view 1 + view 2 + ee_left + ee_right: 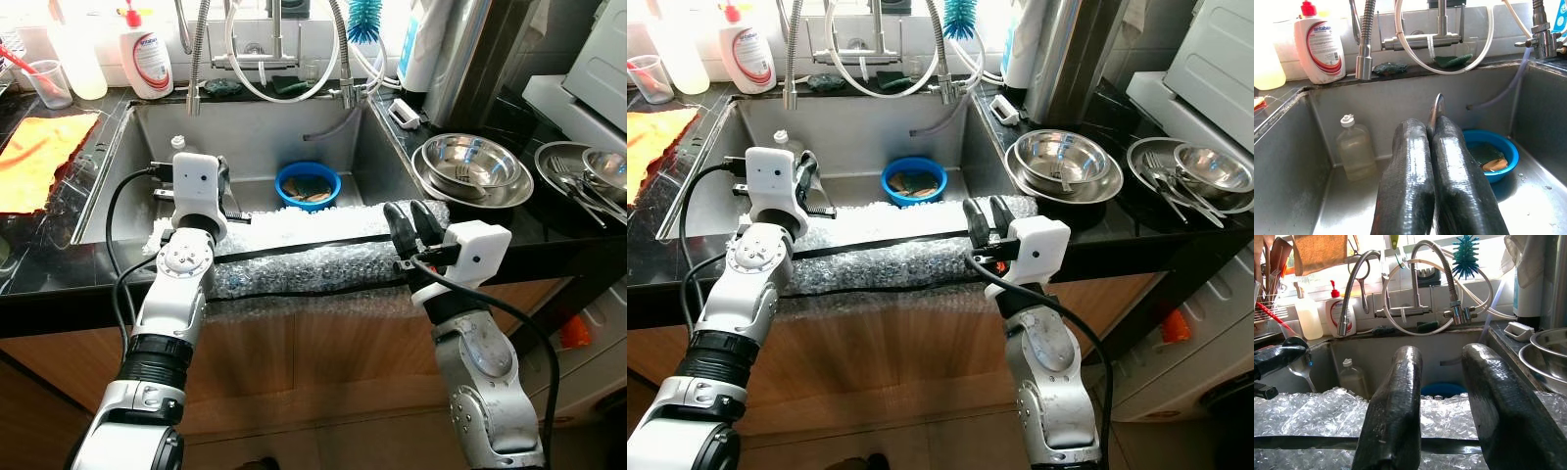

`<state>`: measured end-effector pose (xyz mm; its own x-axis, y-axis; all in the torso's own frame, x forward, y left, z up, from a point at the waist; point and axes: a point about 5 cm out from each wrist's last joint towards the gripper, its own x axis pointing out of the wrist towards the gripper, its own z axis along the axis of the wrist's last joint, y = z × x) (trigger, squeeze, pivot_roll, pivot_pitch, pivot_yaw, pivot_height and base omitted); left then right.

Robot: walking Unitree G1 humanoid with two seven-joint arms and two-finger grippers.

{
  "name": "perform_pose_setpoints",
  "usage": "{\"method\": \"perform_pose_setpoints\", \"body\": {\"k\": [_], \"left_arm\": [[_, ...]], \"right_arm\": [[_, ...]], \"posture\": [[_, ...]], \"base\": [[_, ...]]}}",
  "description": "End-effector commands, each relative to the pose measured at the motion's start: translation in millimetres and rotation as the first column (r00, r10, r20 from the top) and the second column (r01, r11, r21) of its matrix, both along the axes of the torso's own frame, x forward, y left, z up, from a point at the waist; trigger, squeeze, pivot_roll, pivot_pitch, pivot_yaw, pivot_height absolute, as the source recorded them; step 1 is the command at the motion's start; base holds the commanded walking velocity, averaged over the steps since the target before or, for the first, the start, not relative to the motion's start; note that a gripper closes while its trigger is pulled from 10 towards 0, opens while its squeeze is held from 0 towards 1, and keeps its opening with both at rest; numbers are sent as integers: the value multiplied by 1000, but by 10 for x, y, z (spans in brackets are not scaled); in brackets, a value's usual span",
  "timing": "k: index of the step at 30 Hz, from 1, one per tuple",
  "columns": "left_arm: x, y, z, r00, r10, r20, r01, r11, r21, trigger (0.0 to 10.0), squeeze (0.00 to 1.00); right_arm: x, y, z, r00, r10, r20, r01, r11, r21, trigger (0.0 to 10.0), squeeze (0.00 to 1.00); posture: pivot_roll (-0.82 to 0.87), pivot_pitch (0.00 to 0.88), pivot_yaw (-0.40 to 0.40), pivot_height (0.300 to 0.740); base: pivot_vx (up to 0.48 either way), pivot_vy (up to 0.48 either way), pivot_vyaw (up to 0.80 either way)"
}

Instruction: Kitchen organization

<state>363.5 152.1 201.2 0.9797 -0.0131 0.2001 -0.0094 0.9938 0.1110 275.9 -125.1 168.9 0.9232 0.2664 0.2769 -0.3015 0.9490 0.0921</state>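
Left claw (1432, 142): fingers pressed together on the bowl of a spoon (1436, 106), centre-left of the left eye view, over the sink (257, 132).
Right claw (1447, 406): fingers spread with nothing between them, lower centre-right of the left eye view, above the bubble wrap (304, 257) on the sink's front edge.
Spoon, where: its bowl shows at the left edge of the right wrist view, above the sink's left half.
Spoon, handling: judged light, stiff and smooth; likely slippery if wet, so a grip on the flat handle suits it better than the rounded bowl.
Blue bowl (308, 184): centre of the frame, on the sink floor; holds a green-and-tan sponge.
Clear bottle (1355, 152): stands in the sink's back left corner, pale liquid inside.
Steel bowls (470, 164): stacked on the counter, right of frame; a fork lies in the top one.
Far-right steel bowl (602, 164): sits in a steel dish with more cutlery, at the right edge.
Soap bottle (144, 55): upper left, on the ledge behind the sink.
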Motion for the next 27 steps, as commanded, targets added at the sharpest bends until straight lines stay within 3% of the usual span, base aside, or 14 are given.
{"method": "perform_pose_setpoints", "body": {"k": [1,8,9,10,12,20,21,22,27], "left_arm": [[24,-36,30,1000,-13,-1,13,1000,5,10000,0],[24,-36,30,1000,-13,-1,13,1000,5,10000,0],[27,-35,13,1000,-16,-17,16,1000,9,10000,745],[15,-35,-27,999,-23,-42,24,1000,7,10000,0],[-5,-44,-78,997,-36,-70,37,999,17,10000,0],[-7,-54,-73,997,-36,-68,37,999,18,10000,0],[-9,-57,-71,997,-38,-69,39,999,17,10000,67],[-11,-62,-68,997,-41,-69,42,999,12,10000,1000],[-11,-63,-64,997,-45,-67,45,999,11,10000,1000]], "right_arm": [[-15,-26,27,1000,-9,10,9,1000,2,10000,0],[-15,-26,27,1000,-9,10,9,1000,2,10000,0],[-11,-33,17,1000,-15,5,15,1000,-2,10000,0],[24,-34,18,1000,-15,-12,16,999,39,10000,0],[80,-26,18,999,-9,-38,12,995,100,10000,0],[83,-28,10,999,-5,-44,9,995,95,10000,0],[85,-29,11,999,-3,-46,8,995,97,10000,0],[88,-26,7,999,-1,-48,6,995,96,10000,0],[93,-20,0,999,2,-52,3,995,95,10000,0]], "posture": [[-28,31,-4,740],[-28,31,-4,740],[-26,34,-4,740],[-13,46,-6,740],[-12,45,-6,740],[-13,43,-7,740],[-13,42,-7,740],[-12,43,-7,740],[-11,43,-6,740]], "base": [[0,0,0],[0,0,0],[0,0,0],[0,0,0],[0,0,0],[0,0,0],[0,0,0],[0,0,0],[0,0,0]]}}
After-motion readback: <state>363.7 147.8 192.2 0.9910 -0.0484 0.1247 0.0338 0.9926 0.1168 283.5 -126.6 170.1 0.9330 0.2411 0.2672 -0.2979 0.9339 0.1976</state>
